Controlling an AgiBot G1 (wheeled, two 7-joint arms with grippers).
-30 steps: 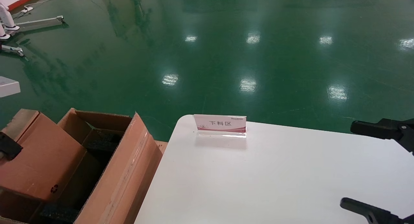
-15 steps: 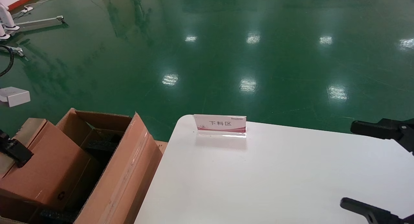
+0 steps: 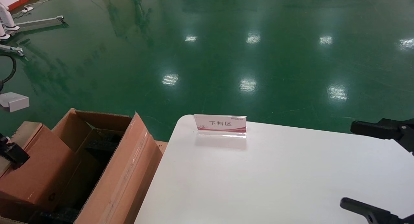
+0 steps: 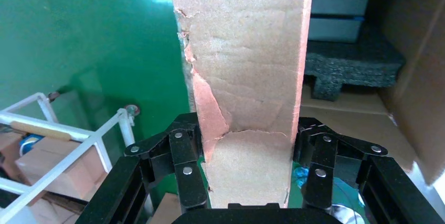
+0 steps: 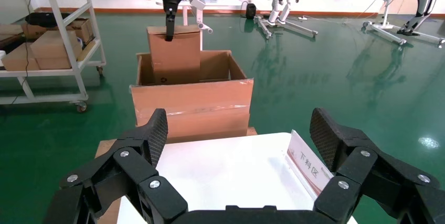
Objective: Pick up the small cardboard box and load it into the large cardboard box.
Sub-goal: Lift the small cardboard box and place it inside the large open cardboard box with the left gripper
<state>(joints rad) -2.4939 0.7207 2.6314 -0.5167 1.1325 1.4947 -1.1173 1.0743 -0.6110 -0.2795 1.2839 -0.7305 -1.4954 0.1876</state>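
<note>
The small cardboard box hangs partly inside the large cardboard box, tilted, its lower end with the black recycling mark already below the carton's rim while its upper end stands above it. The left claw grips it by the narrow paler end, one pad pressed against each side; the torn tan face shows between the fingers in the left wrist view. The right wrist view shows the same thing from across the room: the small box upright in the carton's opening, held from above.

Black foam blocks lie in the carton below it. The carton stands on the floor just beside the left edge of the white surface, where a placard stands near the far left corner.

The right claw hovers wide open and idle over the surface's right edge.

Judging by this, pickup and carry are done; lowering the box fully and letting go remain.
</note>
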